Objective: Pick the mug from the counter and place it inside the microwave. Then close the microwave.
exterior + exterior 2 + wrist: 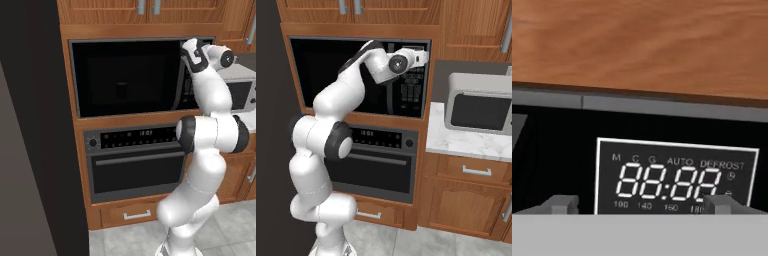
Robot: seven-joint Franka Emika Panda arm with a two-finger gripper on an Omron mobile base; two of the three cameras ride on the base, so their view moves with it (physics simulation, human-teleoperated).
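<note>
The claw (641, 204) is spread wide and grasps nothing; in the hand view its two fingertips (559, 204) stand well apart at the bottom edge, with the lit display (677, 177) between and just beyond them. The claw faces the upper right corner of the microwave (125, 77), close to the control panel.

The microwave door (122, 75) appears shut, flush with the cabinet front, its curved handle (178, 82) just left of the keypad (410, 90). The mug (121, 91) is visible only as a faint dark cylinder behind the door glass, upright and near the middle of the cavity, so it lies left of and below the claw. Judged from this, both steps look complete, and the coming move is a straight retreat away from the panel.

Readable writing: the display shows "88:88", with "M C G AUTO DEFROST" above and "100 140 160 180" below. The last figure is partly hidden.

Farther right, a light-grey box oven (481, 107) stands on the marble surface (466, 142). Below the microwave sits the black oven (135, 162).
</note>
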